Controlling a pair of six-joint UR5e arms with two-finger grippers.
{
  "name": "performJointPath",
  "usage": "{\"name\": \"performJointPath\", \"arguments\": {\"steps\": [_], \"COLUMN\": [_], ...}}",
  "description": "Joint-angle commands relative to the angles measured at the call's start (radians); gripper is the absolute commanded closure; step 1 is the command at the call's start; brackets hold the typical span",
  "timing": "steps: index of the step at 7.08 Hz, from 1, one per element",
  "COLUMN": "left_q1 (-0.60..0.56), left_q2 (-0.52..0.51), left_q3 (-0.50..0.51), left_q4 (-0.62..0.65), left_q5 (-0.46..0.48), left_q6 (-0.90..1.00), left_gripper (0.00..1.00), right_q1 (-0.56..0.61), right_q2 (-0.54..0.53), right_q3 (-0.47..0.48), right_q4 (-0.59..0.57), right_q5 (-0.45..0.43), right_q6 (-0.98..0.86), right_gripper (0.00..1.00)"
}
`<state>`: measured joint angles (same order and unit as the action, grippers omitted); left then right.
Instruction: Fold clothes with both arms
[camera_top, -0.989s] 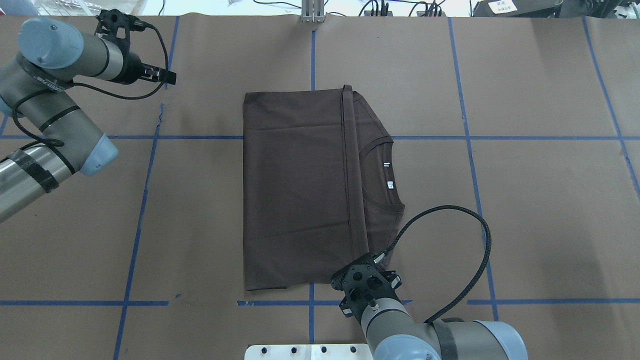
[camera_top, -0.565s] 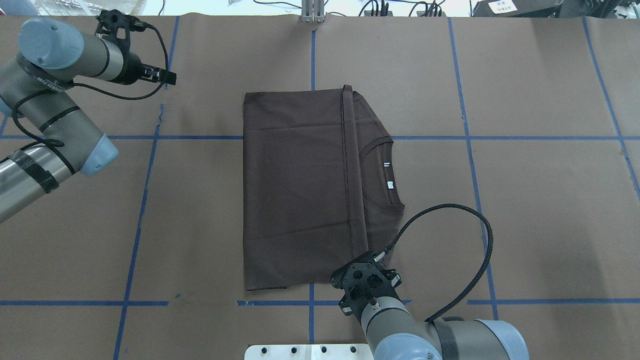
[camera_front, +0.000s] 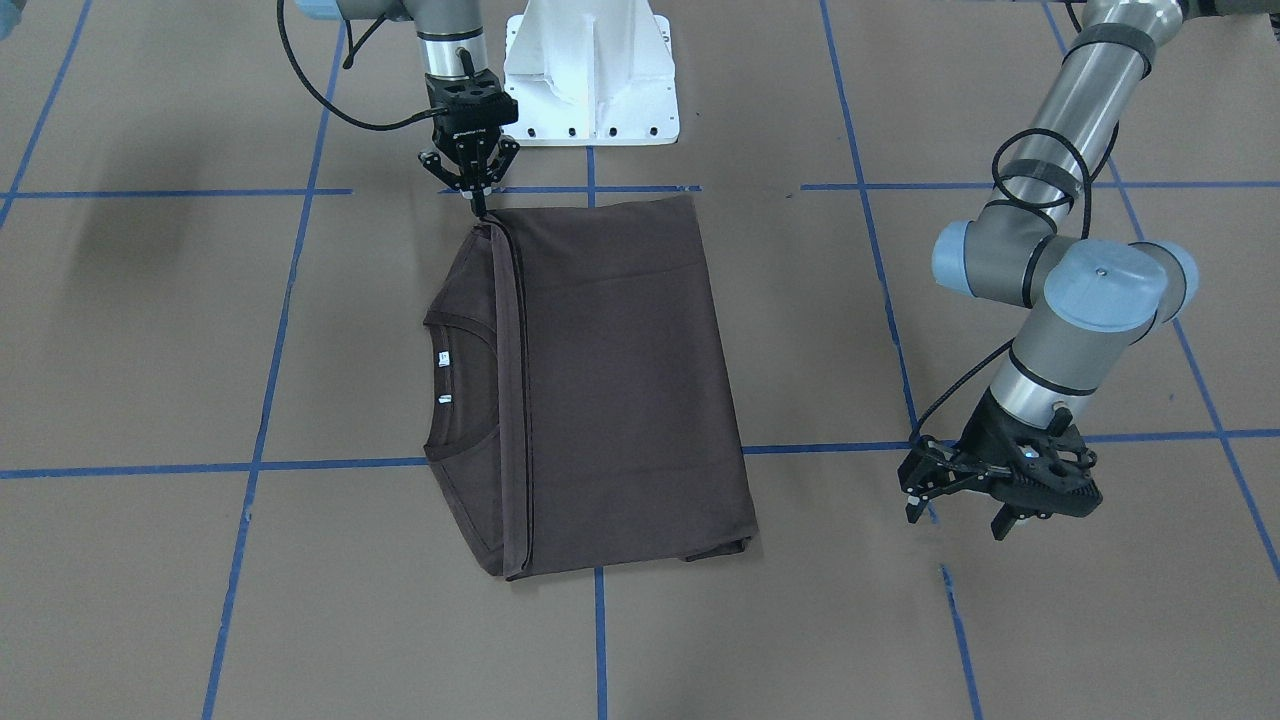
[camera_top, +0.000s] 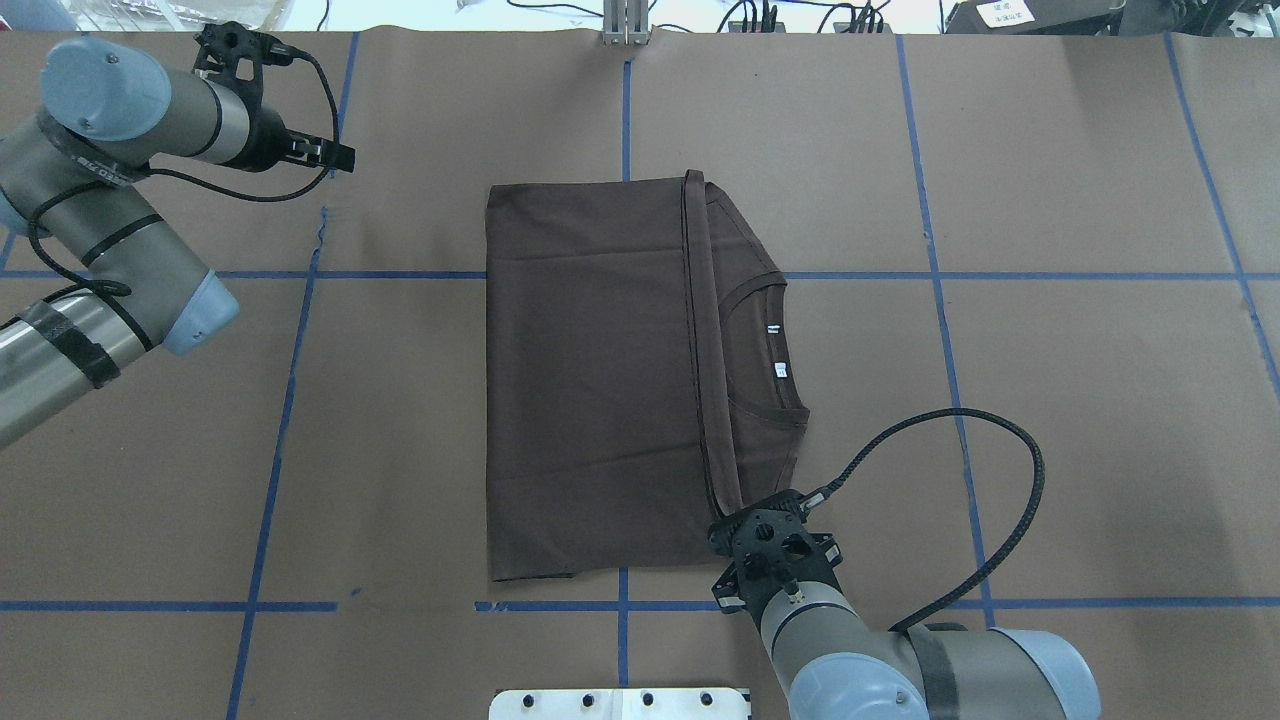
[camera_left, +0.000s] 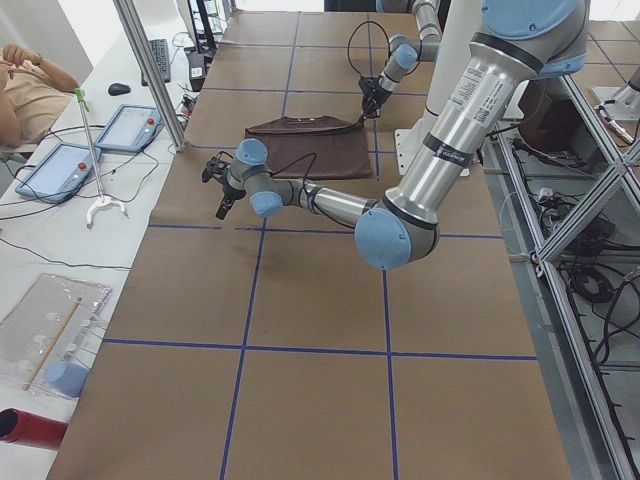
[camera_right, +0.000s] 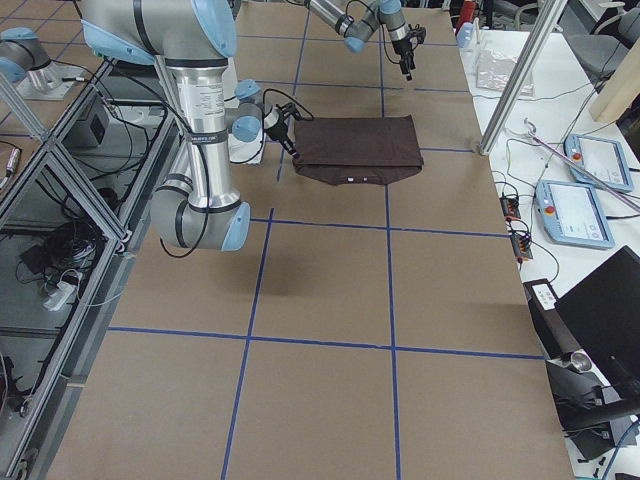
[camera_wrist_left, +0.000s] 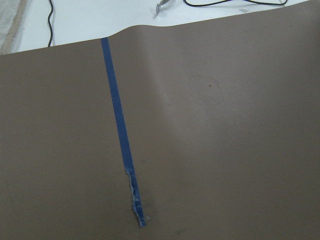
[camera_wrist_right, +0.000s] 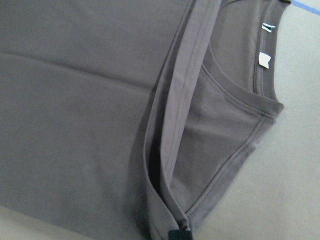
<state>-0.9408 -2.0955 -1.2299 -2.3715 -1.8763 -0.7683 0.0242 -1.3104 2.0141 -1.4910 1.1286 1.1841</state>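
Observation:
The dark brown T-shirt (camera_top: 600, 380) lies folded flat mid-table, its hem strip (camera_top: 700, 340) lying beside the collar (camera_top: 770, 345) and white neck tags (camera_top: 781, 370). It also shows in the front view (camera_front: 600, 380). My right gripper (camera_front: 479, 210) stands at the shirt's near edge, its fingertips drawn together on the hem corner. In the right wrist view the hem (camera_wrist_right: 172, 145) runs down into a dark fingertip (camera_wrist_right: 180, 234). From overhead the right gripper (camera_top: 762, 530) hides that corner. My left gripper (camera_front: 958, 512) is open and empty over bare table far to the left, also seen from overhead (camera_top: 335, 155).
Blue tape lines (camera_top: 622, 100) grid the brown table cover. The white pedestal base (camera_front: 590, 70) stands at the robot's edge. The right arm's black cable (camera_top: 1020, 520) loops out to the right. The left wrist view shows a torn tape end (camera_wrist_left: 137, 210).
My right gripper has shifted to the right along the shirt's near edge, and its cable loop has swung out with it. The left arm has barely moved.

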Motion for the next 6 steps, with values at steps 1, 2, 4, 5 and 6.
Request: {"name": "performJointPath", "arguments": {"steps": [1,2,4,5,6], "left_q1": [0.000,0.000,0.000,0.002,0.002], "left_q2": [0.000,0.000,0.000,-0.001,-0.001], "left_q3": [0.000,0.001,0.000,0.000,-0.002], "left_q4": [0.000,-0.002,-0.002,0.000,0.000], "left_q5": [0.000,-0.001,-0.001,-0.001,-0.001], "left_q6": [-0.002,-0.002,-0.002,-0.002,-0.002], "left_gripper": [0.00,0.00,0.00,0.00,0.00], "right_q1": [-0.023,-0.026,-0.027,-0.026,-0.018], "right_q2": [-0.013,-0.021,-0.027,-0.024,-0.023], "right_q3": [0.002,0.000,0.000,0.017,0.073], "right_q4": [0.000,-0.002,0.000,0.005,0.009], "right_q5": [-0.006,-0.006,-0.006,0.005,0.020], "right_q6": [0.095,0.100,0.160,0.157,0.147], "right_gripper": [1.00,1.00,0.01,0.00,0.00]}}
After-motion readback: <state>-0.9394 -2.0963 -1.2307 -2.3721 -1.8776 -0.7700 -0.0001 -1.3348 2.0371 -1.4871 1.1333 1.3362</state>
